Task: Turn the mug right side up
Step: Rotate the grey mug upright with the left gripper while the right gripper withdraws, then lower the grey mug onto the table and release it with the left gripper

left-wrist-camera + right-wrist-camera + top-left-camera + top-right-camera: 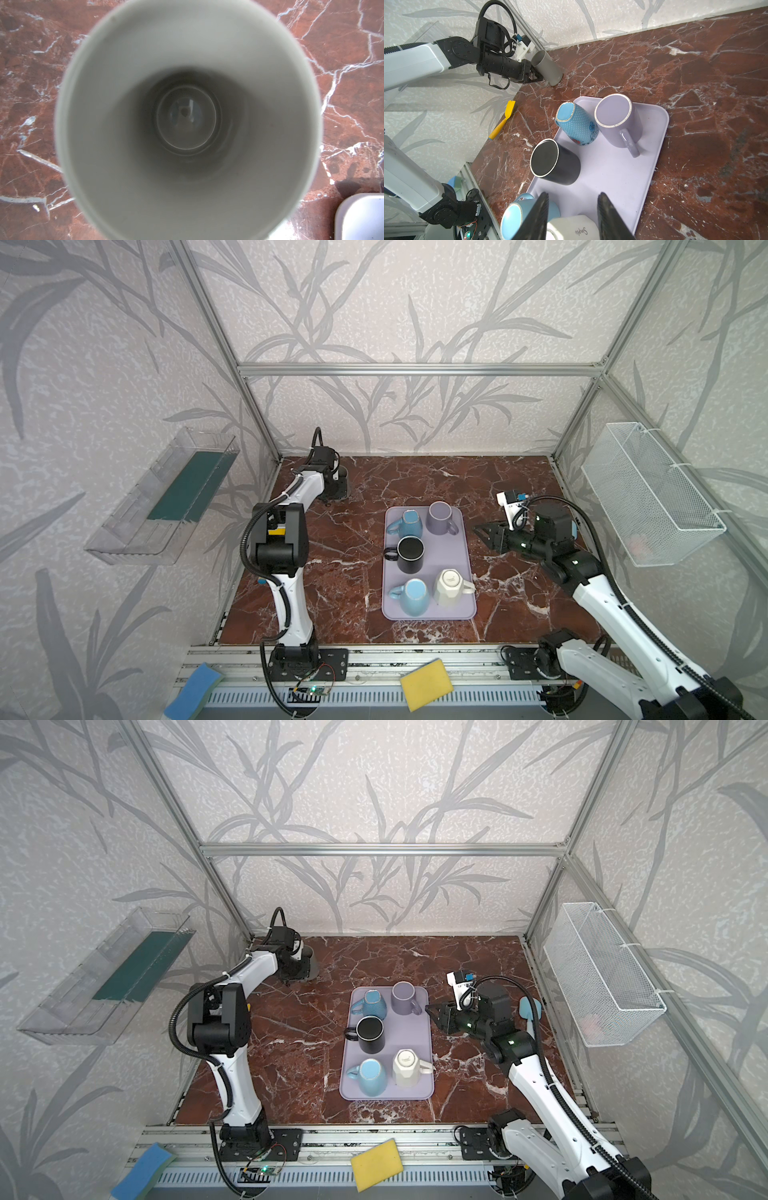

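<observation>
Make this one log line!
left gripper shut on grey mug, upright | right gripper open near lilac tray | white faceted mug upside down

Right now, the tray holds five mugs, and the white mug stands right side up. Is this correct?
Not quite. The tray does hold five mugs, but the white mug stands upside down: both top views show its printed base facing up.

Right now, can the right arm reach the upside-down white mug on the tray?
Probably yes. The right gripper hangs open by the right edge of the tray, and the white mug stands at the near right corner, handle toward that arm, with nothing between them.
</observation>
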You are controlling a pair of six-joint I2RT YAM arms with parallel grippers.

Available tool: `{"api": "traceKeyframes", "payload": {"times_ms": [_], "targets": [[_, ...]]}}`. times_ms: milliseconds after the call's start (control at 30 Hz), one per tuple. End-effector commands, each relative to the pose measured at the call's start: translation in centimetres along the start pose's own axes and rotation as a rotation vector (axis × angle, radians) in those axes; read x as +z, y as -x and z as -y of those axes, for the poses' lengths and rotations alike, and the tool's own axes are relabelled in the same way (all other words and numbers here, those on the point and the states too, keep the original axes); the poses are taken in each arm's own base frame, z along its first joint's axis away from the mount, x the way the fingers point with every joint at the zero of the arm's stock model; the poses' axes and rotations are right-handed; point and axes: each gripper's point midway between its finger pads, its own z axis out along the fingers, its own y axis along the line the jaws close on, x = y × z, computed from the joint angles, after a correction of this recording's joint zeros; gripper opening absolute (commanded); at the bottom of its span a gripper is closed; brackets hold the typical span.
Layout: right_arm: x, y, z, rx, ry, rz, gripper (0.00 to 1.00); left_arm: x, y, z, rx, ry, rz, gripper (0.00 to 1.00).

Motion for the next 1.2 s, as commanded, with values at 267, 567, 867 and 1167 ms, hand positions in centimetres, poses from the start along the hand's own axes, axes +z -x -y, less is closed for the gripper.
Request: {"api": "traceKeyframes", "payload": {"times_ms": [267, 567, 867, 1167], "targets": [[-0.9, 0.9, -0.4, -0.026, -0.013, 0.021, 0.4, -0.9, 1.9, -0.1, 0.011, 0.001, 0.002, 0.0], [-1.1, 1.0, -0.5, -0.03, -0.014, 0.02, 0.4, -1.3, 2.1, -0.2, 0.012, 0.008, 0.007, 0.11], [-1.0, 0.9, -0.5, -0.031, -0.016, 0.016, 0.4, -1.3, 2.1, -0.3, 0.014, 0.014, 0.008, 0.29], [-1.0, 0.8, -0.4, -0.032, -0.018, 0.015, 0.39, -1.9, 2.2, -0.6, 0.009, 0.031, 0.012, 0.45]]}}
